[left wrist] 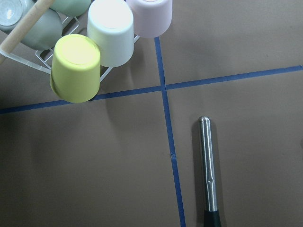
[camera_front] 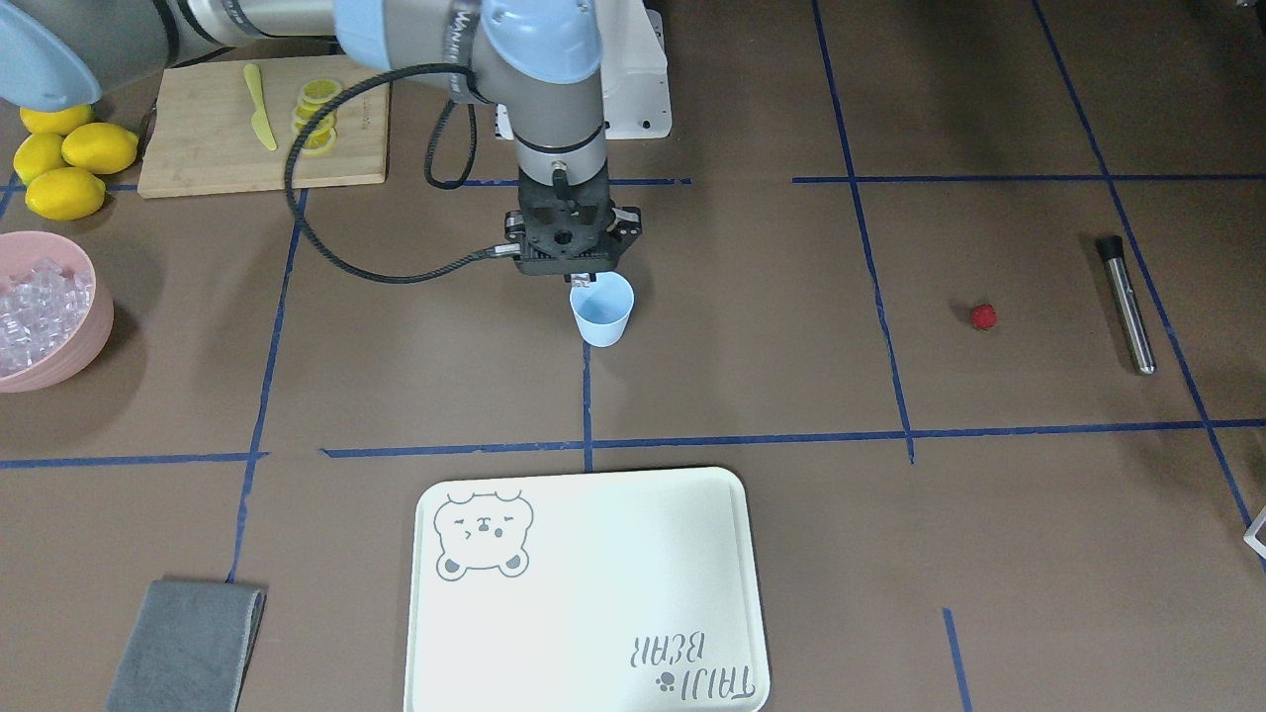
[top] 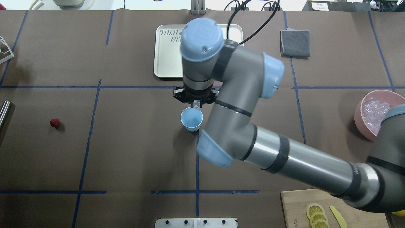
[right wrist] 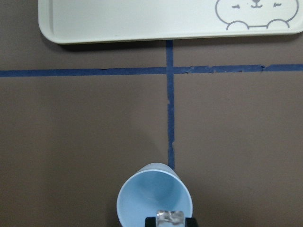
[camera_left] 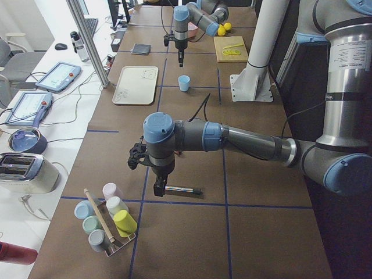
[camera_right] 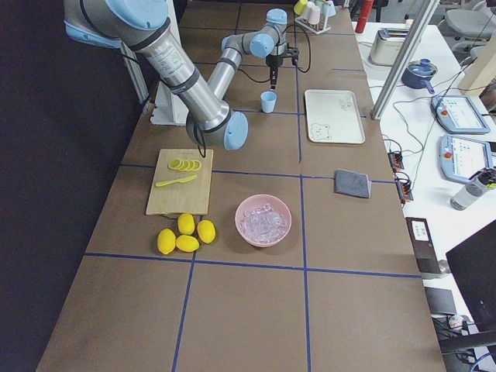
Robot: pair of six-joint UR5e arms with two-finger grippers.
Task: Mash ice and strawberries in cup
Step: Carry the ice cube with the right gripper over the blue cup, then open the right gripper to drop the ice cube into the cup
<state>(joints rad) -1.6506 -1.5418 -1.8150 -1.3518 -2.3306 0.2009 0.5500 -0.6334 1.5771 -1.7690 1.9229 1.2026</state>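
The light blue cup (camera_front: pixel 602 314) stands upright at the table's middle and also shows in the overhead view (top: pixel 191 119) and the right wrist view (right wrist: pixel 154 196). Its inside looks bare. My right gripper (camera_front: pixel 584 282) hangs just above the cup's rim, shut on one clear ice cube (right wrist: pixel 170 218). The red strawberry (camera_front: pixel 982 316) lies alone on the table far on my left side (top: pixel 54 123). My left gripper (camera_left: pixel 158 190) shows only in the exterior left view, high over a steel muddler (camera_left: pixel 183 190). I cannot tell whether it is open or shut.
A pink bowl (camera_front: pixel 74 361) holds more ice (camera_front: pixel 40 302) on my right. Lemons (camera_front: pixel 64 163) and a cutting board (camera_front: pixel 198 148) with slices lie behind it. A cream tray (camera_front: pixel 593 593) and a grey cloth (camera_front: pixel 188 643) lie beyond the cup. The left wrist view shows the muddler (left wrist: pixel 207 165) and racked cups (left wrist: pixel 75 68).
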